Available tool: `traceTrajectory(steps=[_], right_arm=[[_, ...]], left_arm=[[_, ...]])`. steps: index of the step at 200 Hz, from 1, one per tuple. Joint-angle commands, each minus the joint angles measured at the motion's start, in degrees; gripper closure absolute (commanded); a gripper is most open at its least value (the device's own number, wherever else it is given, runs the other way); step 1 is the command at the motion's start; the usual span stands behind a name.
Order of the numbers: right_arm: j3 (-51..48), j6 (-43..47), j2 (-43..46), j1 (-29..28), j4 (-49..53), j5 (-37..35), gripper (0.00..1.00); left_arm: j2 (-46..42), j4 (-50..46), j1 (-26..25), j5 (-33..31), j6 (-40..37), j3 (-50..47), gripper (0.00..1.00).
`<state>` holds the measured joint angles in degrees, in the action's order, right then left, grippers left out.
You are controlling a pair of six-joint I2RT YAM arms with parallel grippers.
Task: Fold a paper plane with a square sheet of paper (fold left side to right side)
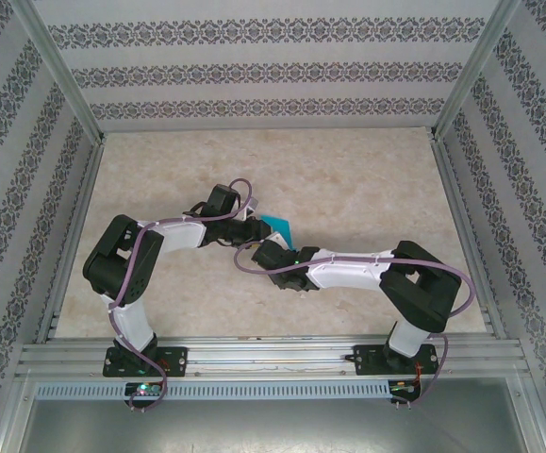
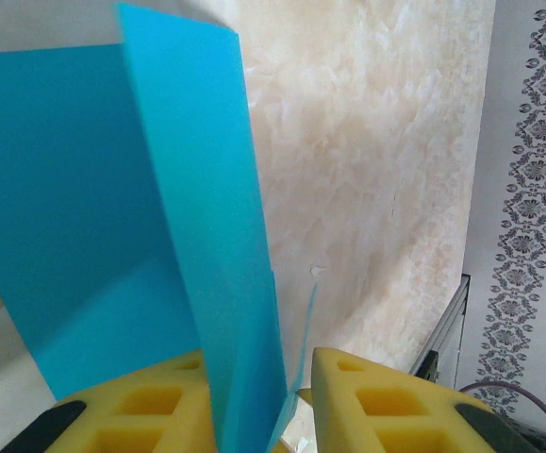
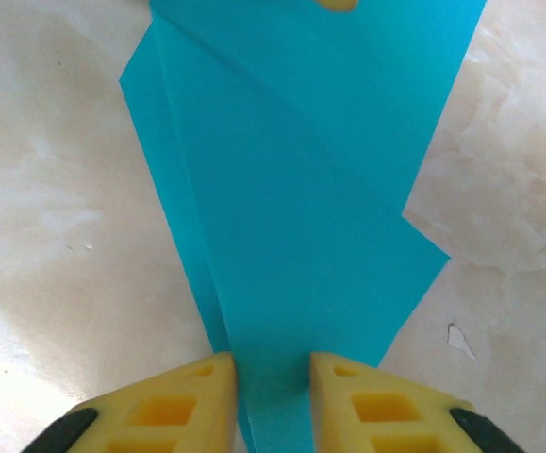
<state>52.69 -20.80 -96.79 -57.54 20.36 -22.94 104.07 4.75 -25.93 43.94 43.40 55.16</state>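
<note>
Since the overhead camera sat behind the rig, the nearest thing to it was the metal rail (image 1: pixel 273 351) with both arms bolted on. The left arm (image 1: pixel 126 269) and right arm (image 1: pixel 414 283) each bent inward, so they met about mid-table. Right between them was the square sheet of paper (image 1: pixel 278 226), turquoise, already creased into overlapping layers and partly dart-shaped.

From the left wrist, the left gripper (image 2: pixel 261 359) was part open around the sheet. The paper rose upright out of the narrow gap between the yellow fingers (image 2: pixel 159 411), with one folded flap standing toward the camera.

From the right wrist, the right gripper (image 3: pixel 271 359) had a narrow strip of the paper running between its fingers, and the rest spread wide beyond them. Honestly couldn't tell if it was actually pinching the sheet or just straddling it.

Farther out was bare beige marbled table (image 1: pixel 367 170), then the patterned back wall (image 1: pixel 254 71).
</note>
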Motion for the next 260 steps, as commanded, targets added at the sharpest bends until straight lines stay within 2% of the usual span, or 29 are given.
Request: traceTrajectory(steps=[1, 62, 108, 142, 173, 216, 260], right_arm=[[0.64, -0.15, -1.02, -0.35, -0.05, -1.01, 0.80], [-0.08, -0.29, -0.90, -0.11, -0.22, -0.39, 0.99], [-1.61, 0.04, 2.35, 2.28, -2.16, 4.79, 1.00], [-4.67, 0.40, 6.25, 6.84, -6.02, 16.64, 1.00], [-9.64, -0.87, 9.39, 12.68, -13.60, 32.29, 1.00], [-13.58, -2.88, 8.61, 20.53, -21.08, 49.88, 1.00], [-16.61, -5.51, 7.86, 24.79, -28.37, 58.28, 1.00]], left_arm=[[-1.83, -0.40, -0.96, 0.09, 0.29, 1.13, 0.70], [-4.54, -2.33, 0.65, -1.24, -0.86, -0.27, 0.64], [-10.87, -6.14, 6.84, -0.72, -3.41, -4.28, 0.60], [-14.46, -6.92, 11.65, 1.29, -4.20, -7.44, 0.60], [-15.08, -8.73, 12.09, 1.36, -6.13, -7.82, 0.60], [-12.47, -6.13, 9.92, 3.22, -5.69, -8.03, 0.60], [-7.93, -2.62, 6.05, 3.51, -3.70, -5.93, 0.60]])
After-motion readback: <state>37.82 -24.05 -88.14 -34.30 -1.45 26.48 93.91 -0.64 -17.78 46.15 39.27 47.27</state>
